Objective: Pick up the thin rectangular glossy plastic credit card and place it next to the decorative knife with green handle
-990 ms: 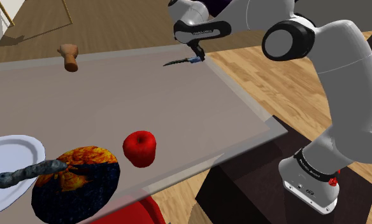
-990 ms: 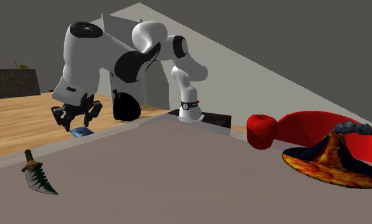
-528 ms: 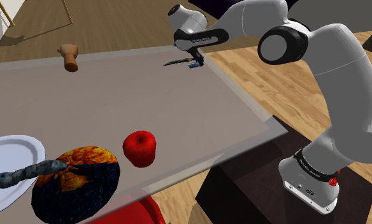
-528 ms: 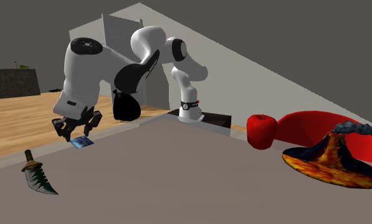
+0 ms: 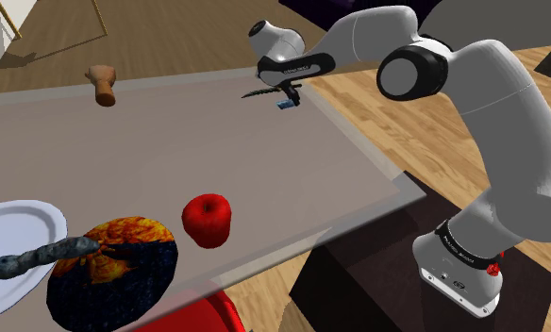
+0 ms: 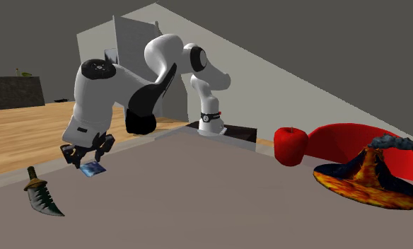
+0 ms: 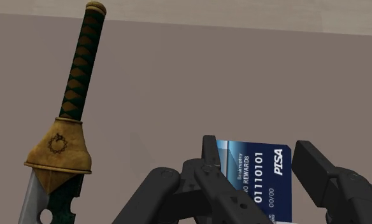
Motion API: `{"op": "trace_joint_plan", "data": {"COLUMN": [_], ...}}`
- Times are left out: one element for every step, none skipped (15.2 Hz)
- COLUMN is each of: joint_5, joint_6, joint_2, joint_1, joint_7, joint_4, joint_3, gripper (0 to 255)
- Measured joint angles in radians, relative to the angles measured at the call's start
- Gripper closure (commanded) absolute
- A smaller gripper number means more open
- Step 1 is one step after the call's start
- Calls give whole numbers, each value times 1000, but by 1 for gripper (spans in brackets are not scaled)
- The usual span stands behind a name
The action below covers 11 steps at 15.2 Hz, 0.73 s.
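Observation:
My black gripper (image 5: 288,96) is shut on a blue glossy credit card (image 5: 286,106), low over the far corner of the grey table (image 5: 170,160). In the wrist view the card (image 7: 258,175) shows white numbers and sits clasped between the fingers (image 7: 210,156) of the gripper (image 7: 258,159). The knife (image 7: 83,63), with a green wrapped handle, gold guard and jagged blade, lies flat on the table beside the card. In the second exterior view the gripper (image 6: 85,157) hangs the card (image 6: 92,168) just above the tabletop, a short way from the knife (image 6: 41,192). In the shoulder view the knife (image 5: 259,92) lies at the gripper's left.
A red apple (image 5: 207,220) and a model volcano (image 5: 113,273) sit near the front, next to a white plate (image 5: 14,236) with the volcano's grey smoke plume reaching over it. A brown object (image 5: 102,83) stands at the far edge. The table's edge (image 5: 344,127) runs close to the gripper.
The gripper has carried the card down and in over the table, closer to the knife. The knife and the other things have not moved.

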Motion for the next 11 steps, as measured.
{"op": "trace_joint_plan", "data": {"joint_5": [0, 0, 0, 0, 0, 0, 0, 0, 0, 0, 0], "joint_6": [1, 1, 1, 2, 2, 2, 2, 2, 2, 2, 2], "joint_2": [2, 3, 4, 4, 4, 4, 4, 4, 4, 4, 4], "joint_1": [0, 0, 0, 0, 0, 0, 0, 0, 0, 0, 0], "joint_7": [0, 1, 1, 1, 1, 1, 1, 1, 1, 1, 1], "joint_4": [2, 2, 2, 2, 2, 2, 2, 2, 2, 2, 2], "joint_3": [0, 0, 0, 0, 0, 0, 0, 0, 0, 0, 0], "gripper": [255, 255, 255, 255, 255, 0, 0, 0, 0, 0, 0]}}
